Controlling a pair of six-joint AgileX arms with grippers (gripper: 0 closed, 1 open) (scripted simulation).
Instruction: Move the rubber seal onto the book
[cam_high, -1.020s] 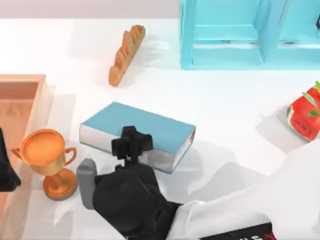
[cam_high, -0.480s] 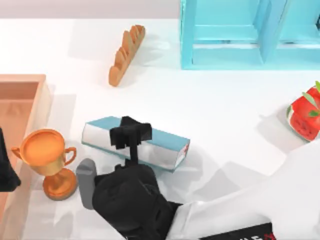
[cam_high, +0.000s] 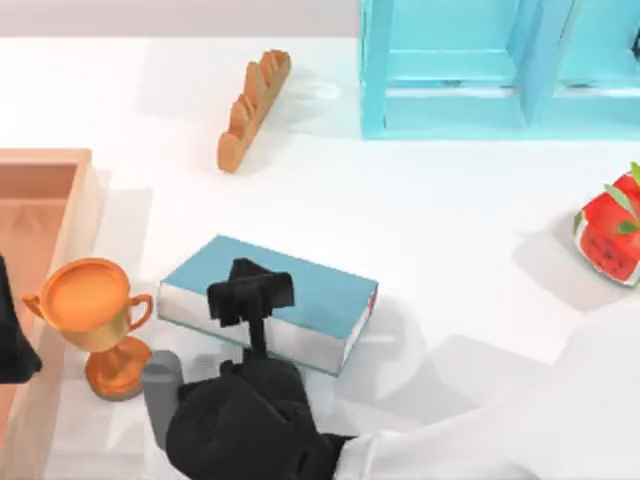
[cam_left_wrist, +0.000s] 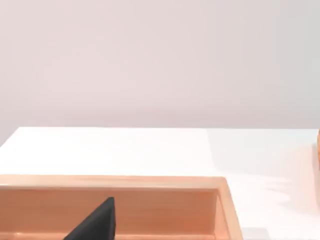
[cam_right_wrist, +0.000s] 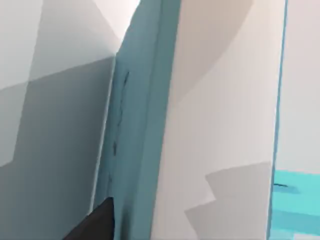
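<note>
White tabletop is shared by the book near the front left, a trophy beside it and a light-blue shelf at the back. The right gripper is at the book's front page edge – whether its fingers are spread or pinching cannot be told, and the rubber seal cannot be made out. The placing step is yet to come – next, backing away from the book to fetch the seal is called for; the left arm is parked at the left edge.

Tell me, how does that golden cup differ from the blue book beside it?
The trophy is shiny orange-gold and stands upright on a stem with two handles; the book is teal with white page edges and is tilted, its front edge raised. The book is much wider than the trophy. Both rest on the white table, near the right gripper.
</note>
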